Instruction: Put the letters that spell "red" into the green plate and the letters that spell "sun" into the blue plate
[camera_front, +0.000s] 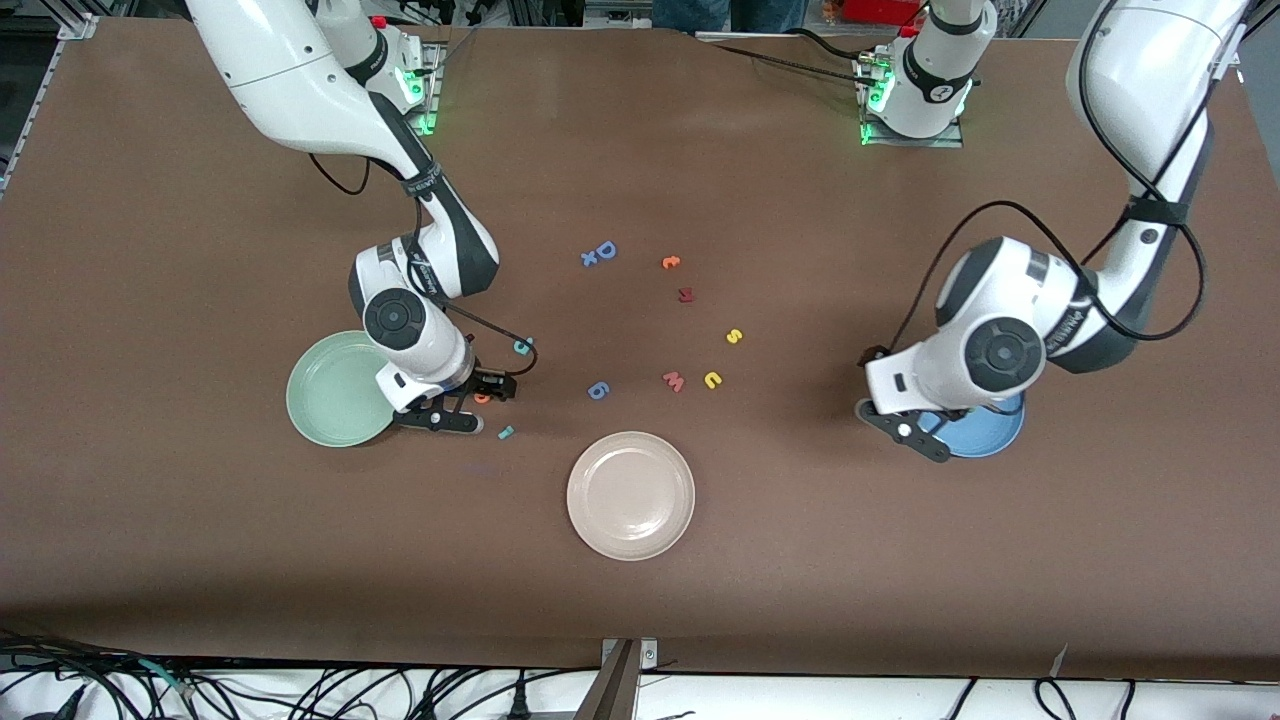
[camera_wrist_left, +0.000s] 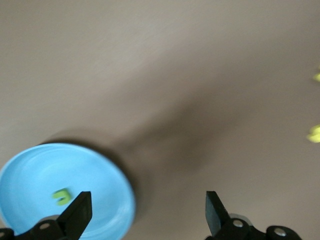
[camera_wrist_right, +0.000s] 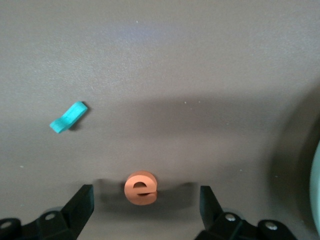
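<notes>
Table: brown, bearing three plates. Green plate at the right arm's end, apparently empty; blue plate at the left arm's end, an olive letter in it.

Right gripper: low beside the green plate, jaws wide, orange "e" between them, ungripped. Teal strip near.

Left gripper: over the blue plate's edge, jaws wide, empty.

Yellow "s" and "u" lie mid-table; teal letter beside the right arm.
</notes>
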